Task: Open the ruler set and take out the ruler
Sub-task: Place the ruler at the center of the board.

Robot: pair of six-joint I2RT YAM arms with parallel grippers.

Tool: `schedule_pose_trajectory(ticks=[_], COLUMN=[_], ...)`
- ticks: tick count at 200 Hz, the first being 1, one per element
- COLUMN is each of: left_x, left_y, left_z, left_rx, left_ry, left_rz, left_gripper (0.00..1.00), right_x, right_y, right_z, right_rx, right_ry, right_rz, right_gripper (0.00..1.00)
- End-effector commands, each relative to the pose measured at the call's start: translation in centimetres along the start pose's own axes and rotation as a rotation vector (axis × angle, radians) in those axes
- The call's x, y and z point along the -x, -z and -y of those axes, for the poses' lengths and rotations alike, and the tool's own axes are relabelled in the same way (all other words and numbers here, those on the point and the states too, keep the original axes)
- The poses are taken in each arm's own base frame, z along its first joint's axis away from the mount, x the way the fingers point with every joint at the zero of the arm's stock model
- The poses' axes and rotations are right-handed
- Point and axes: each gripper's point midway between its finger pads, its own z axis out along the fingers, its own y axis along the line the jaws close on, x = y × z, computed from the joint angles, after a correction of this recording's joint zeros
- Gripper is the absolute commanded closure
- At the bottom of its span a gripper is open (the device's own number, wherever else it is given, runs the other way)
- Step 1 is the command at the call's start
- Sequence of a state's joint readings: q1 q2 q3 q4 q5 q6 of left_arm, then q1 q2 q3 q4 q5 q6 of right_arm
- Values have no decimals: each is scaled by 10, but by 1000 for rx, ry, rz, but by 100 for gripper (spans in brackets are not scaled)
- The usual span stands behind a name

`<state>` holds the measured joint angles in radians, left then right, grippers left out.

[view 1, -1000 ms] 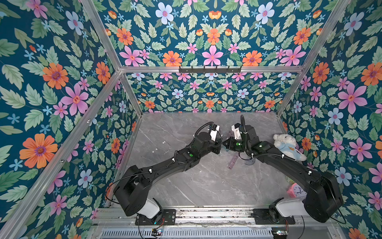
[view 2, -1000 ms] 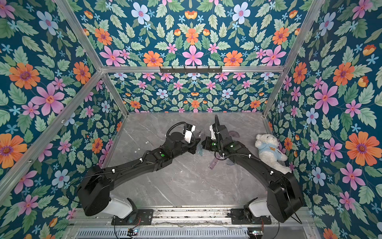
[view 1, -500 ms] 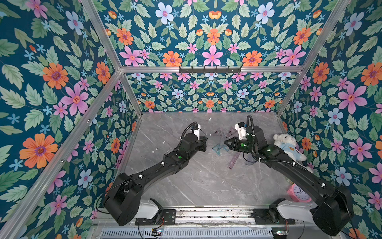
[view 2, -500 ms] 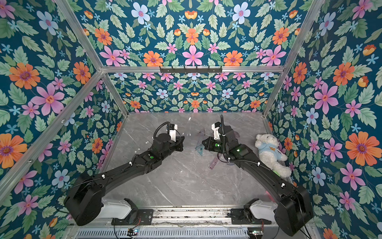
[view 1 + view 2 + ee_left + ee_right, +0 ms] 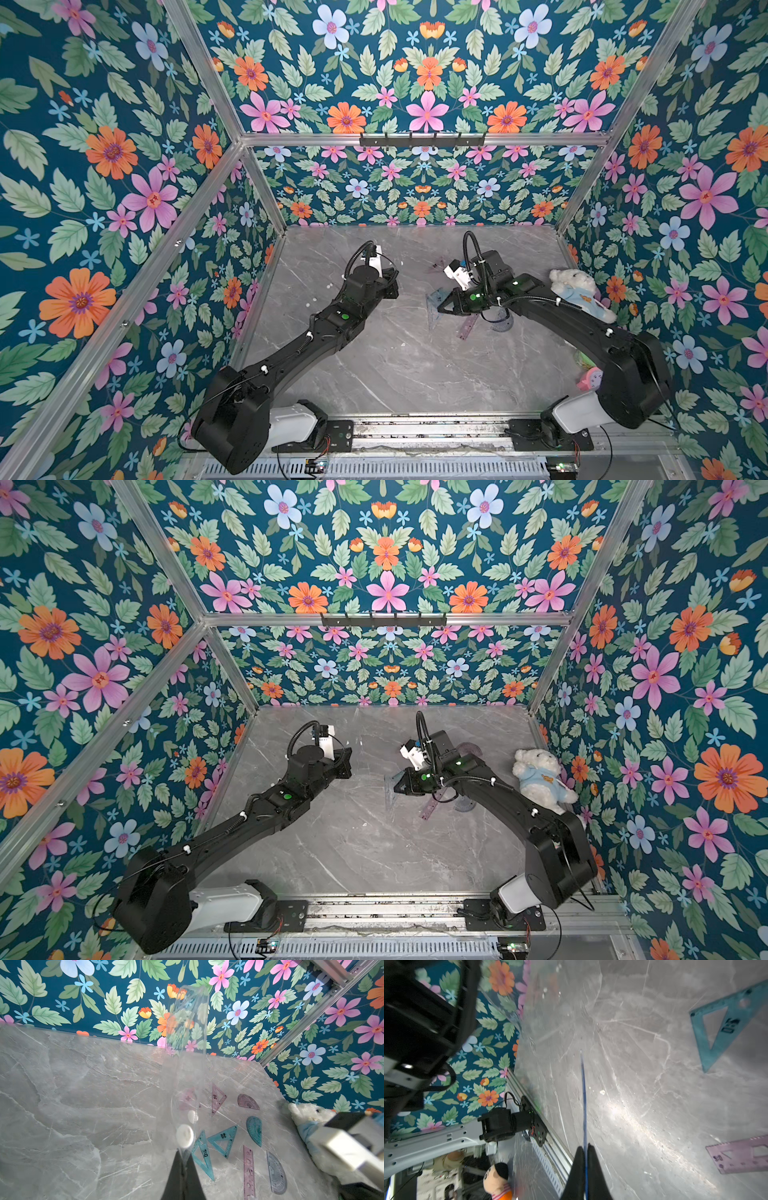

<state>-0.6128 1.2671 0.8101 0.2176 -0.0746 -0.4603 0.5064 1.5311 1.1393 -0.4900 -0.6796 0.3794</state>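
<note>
The left gripper is closed on the edge of the clear pouch of the ruler set, just beside its white snap button. The pouch stands up from the fingers, held above the table and well apart from the teddy bear. The right gripper, nearer to the bear, pinches a thin blue strip seen edge-on, probably a blue ruler. On the table toward the bear lie loose pieces, among them a purple ruler and teal triangles. The taking-out step seems almost finished. Next, the strip should be laid flat on a free part of the table and the fingers opened.
</note>
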Motion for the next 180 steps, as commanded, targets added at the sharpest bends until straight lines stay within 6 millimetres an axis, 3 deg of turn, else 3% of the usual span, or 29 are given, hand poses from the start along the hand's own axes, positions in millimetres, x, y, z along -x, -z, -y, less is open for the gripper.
schedule_pose_trajectory(ticks=[1, 56, 103, 180], left_x=[3, 6, 4, 4], left_y=[0, 2, 1, -1], left_z=[7, 9, 9, 12], left_rx=[-32, -39, -42, -51], left_ry=[-1, -16, -16, -20], left_rz=[2, 0, -6, -12], left_gripper=[100, 100, 100, 100], right_x=[-20, -20, -17, -10], right_y=[-13, -48, -54, -63], right_z=[4, 46, 72, 92], right_rx=[59, 71, 70, 50], right_ry=[13, -79, -151, -193], right_rz=[-122, -181, -185, -147], right_gripper=[100, 100, 99, 97])
